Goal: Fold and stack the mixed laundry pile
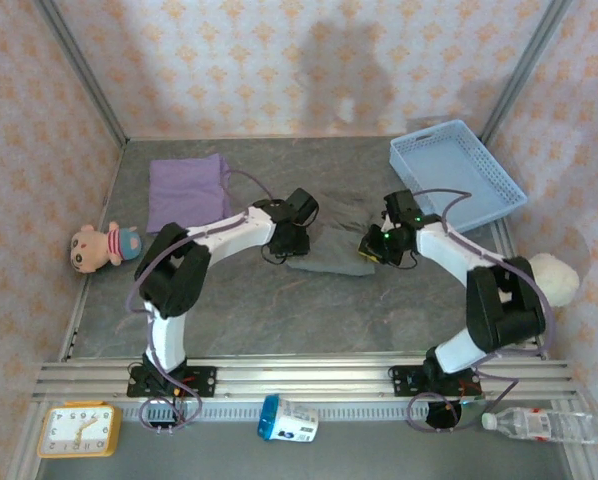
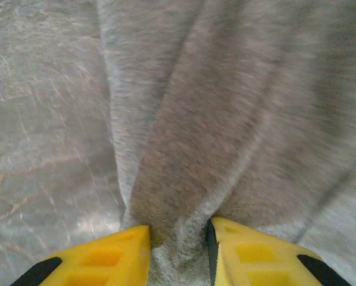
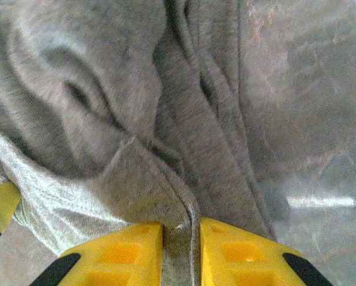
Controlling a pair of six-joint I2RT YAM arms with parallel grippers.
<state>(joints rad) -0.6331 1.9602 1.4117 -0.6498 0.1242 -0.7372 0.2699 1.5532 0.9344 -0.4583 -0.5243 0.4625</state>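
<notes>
Top external view first, Ben: where does the laundry lie?

Ben: The lilac shirt (image 1: 187, 185) lies folded flat at ten o'clock on the table (image 1: 279, 310). The grey-brown trousers (image 1: 334, 250) lie at the centre, partly bunched and well apart from the shirt. The left gripper (image 1: 291, 240) sits at their nine o'clock edge, the right gripper (image 1: 374, 245) at their three o'clock edge.

Ana: So which step is this?

Ben: I judge the shirt done and the trousers' fold in hand. The next move calls for both arms to lift together and carry the pinched edges across evenly, or the cloth will skew.

Ana: Are the pincers holding anything?

Ben: From above I cannot tell. The left wrist view settles it: the yellow fingers (image 2: 106, 256) are narrowed on a raised ridge of trouser cloth. In the right wrist view the fingers (image 3: 124, 253) nip a hem edge, with pale lining turned out at eight o'clock. The overhead adds the layout.
</notes>
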